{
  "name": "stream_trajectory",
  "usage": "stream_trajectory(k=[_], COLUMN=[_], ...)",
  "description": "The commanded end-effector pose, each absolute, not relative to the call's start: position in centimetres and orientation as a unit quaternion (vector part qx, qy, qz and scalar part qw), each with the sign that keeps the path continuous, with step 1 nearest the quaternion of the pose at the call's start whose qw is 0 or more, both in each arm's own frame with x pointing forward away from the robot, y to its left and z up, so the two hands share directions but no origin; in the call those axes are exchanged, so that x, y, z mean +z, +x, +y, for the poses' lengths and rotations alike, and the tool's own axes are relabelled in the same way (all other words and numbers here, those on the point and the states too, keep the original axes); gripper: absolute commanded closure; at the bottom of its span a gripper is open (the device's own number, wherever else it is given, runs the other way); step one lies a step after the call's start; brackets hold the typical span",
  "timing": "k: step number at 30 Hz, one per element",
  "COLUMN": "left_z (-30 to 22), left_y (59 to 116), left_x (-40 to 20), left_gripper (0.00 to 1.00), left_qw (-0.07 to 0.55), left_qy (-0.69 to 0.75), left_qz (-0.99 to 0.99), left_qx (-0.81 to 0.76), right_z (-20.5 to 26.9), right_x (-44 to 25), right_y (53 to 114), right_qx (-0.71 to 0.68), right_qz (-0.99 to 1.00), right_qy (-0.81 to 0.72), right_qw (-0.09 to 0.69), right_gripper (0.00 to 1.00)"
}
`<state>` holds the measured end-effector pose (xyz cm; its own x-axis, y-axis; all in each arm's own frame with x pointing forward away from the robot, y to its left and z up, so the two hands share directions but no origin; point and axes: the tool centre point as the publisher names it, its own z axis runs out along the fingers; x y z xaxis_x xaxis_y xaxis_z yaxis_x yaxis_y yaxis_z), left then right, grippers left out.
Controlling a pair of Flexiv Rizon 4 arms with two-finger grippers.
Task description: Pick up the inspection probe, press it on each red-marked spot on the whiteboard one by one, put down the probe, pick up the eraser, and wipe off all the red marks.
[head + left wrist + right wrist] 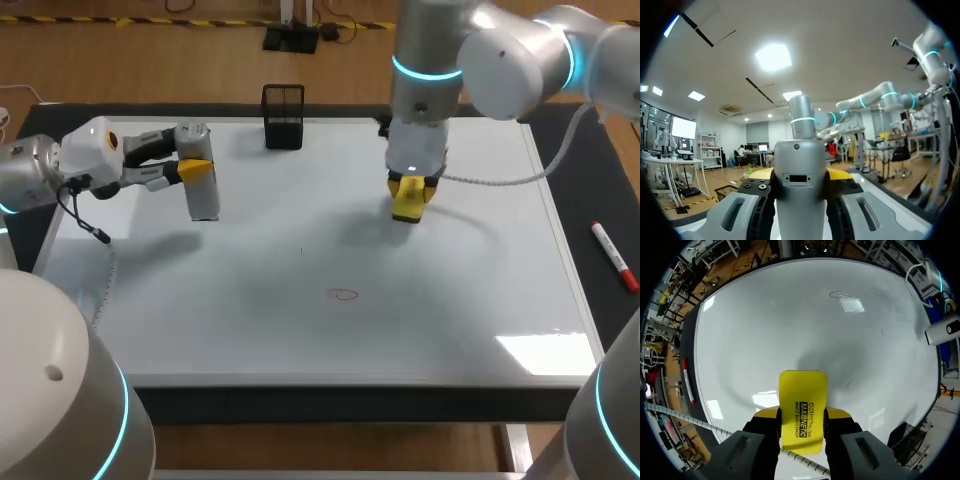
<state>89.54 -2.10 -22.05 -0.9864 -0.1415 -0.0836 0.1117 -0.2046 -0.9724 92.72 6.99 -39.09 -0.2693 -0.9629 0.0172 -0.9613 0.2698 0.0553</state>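
Observation:
My left gripper (196, 171) is shut on the grey cylindrical inspection probe (201, 180), which stands upright over the whiteboard's (460, 300) far left part. In the left wrist view the probe (801, 190) fills the gap between the fingers. My right gripper (411, 196) is shut on the yellow eraser (410, 201), held just above the board right of centre. The eraser (803, 407) sticks out ahead of the right gripper (801, 416). One small red ring mark (345, 294) lies near the board's middle front; in the right wrist view the red mark (840, 293) is well ahead of the eraser.
A black mesh pen holder (284, 117) stands at the board's far edge. A red marker (613, 256) lies on the dark mat to the right of the board.

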Motion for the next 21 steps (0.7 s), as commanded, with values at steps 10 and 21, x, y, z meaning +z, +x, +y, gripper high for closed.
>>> stream_trajectory(k=[10, 21], left_z=[-2.1, -2.1], left_y=[89.5, 89.5], left_x=[-21.9, -21.9], left_gripper=[1.00, 1.00], left_qw=[0.081, 0.081], left_qy=[-0.012, -0.012], left_qz=[0.626, 0.626], left_qx=[-0.775, -0.775], right_z=[13.6, 18.5], right_x=[-38.6, -39.1], right_y=[85.9, 81.5], right_qx=[0.014, 0.017], right_qz=[-0.784, -0.761], right_qy=[0.620, 0.649], right_qw=[0.013, -0.004], right_gripper=[1.00, 1.00])
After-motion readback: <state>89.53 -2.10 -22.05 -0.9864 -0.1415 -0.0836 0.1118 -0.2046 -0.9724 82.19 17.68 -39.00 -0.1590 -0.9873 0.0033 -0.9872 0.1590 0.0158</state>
